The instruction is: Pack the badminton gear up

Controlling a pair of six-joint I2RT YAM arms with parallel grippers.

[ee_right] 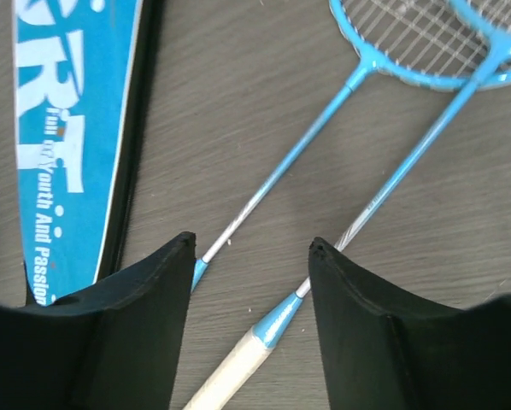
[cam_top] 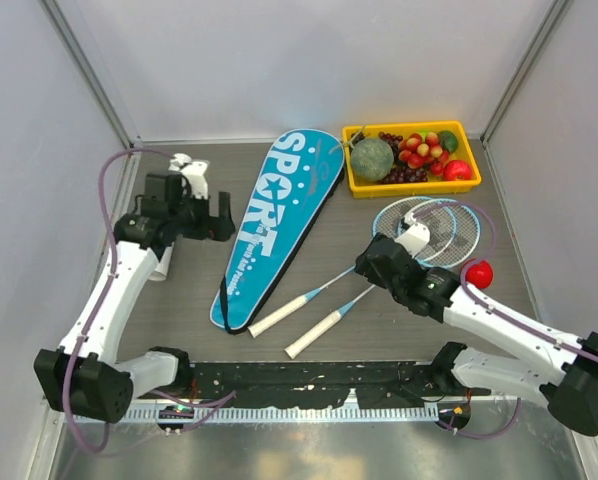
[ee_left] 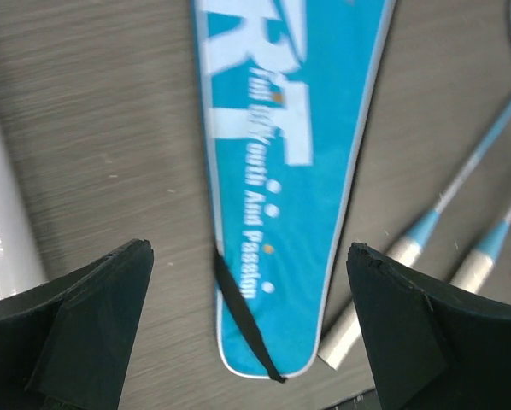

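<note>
- Left gripper (ee_left: 251, 256): jaws spread as wide as they go, nothing in them, hanging over the narrow end of the blue SPORT bag (ee_left: 273, 171).
- Right gripper (ee_right: 249, 248): jaws partly apart, gripping nothing. The shafts of the two rackets (ee_right: 273, 325) lie on the table under the gap.
- From the top, the rackets sit at the bag's 3 o'clock and the white tube (ee_left: 3, 196) at its 9 o'clock.

Yellow tray (cam_top: 419, 188) of mixed fruit far right; red round fruit (cam_top: 478, 274) nearer, apart.
</note>
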